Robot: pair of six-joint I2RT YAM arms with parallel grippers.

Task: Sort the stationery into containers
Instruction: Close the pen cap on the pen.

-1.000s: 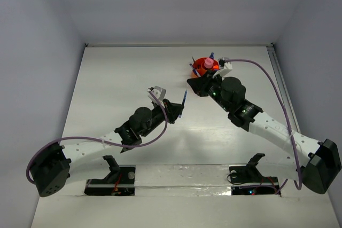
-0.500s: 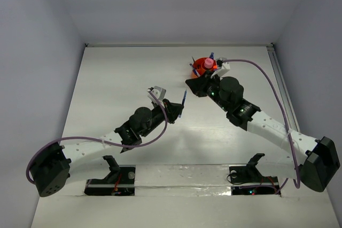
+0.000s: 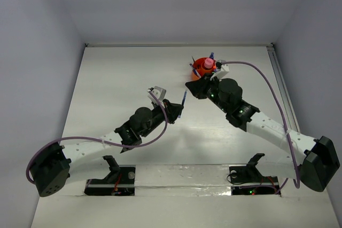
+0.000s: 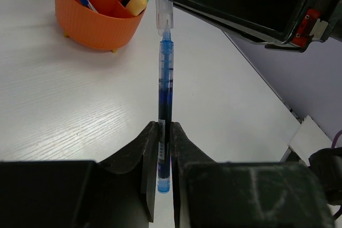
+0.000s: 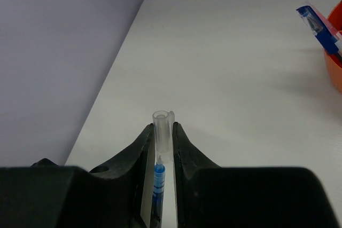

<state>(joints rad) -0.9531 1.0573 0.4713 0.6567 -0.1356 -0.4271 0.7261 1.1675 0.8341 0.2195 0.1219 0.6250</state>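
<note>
White table (image 3: 123, 73): two arms meet mid-table, right of centre. Orange tub (image 3: 202, 63) sits far-right, just beyond the right gripper (image 3: 193, 86). It's already loaded: pink tube (image 3: 207, 64) in the middle, highlighters (image 4: 138, 1) and pens standing in the outer compartments, one blue-capped pen (image 5: 318, 25) sticking out over the rim.

Item in play is the blue pen (image 4: 164, 78), held in the air between both tools and off the table. Left gripper (image 4: 164, 126) is clamped on the rear of the barrel. The right gripper's fingers press both sides of the clear cap (image 5: 162, 126), so that reads as gripped too. Looks like the cap being fitted onto the pen in mid-air, with the pen not in the tub yet.

Risks from here:
- Right has only the cap. If the arms pull apart before the cap is seated, the barrel goes with left and the tip stays exposed.
- Even once the cap is on, if left lets go the full pen weight hangs on a friction-fit cap, so a fast swing toward the tub could shed the barrel.
- Any sideways offset while both are clamped could press the tip against the cap's rim.
- Tub is light and crowded, and the right wrist is close to it. A low approach could clip the protruding pens or shove the tub.
</note>
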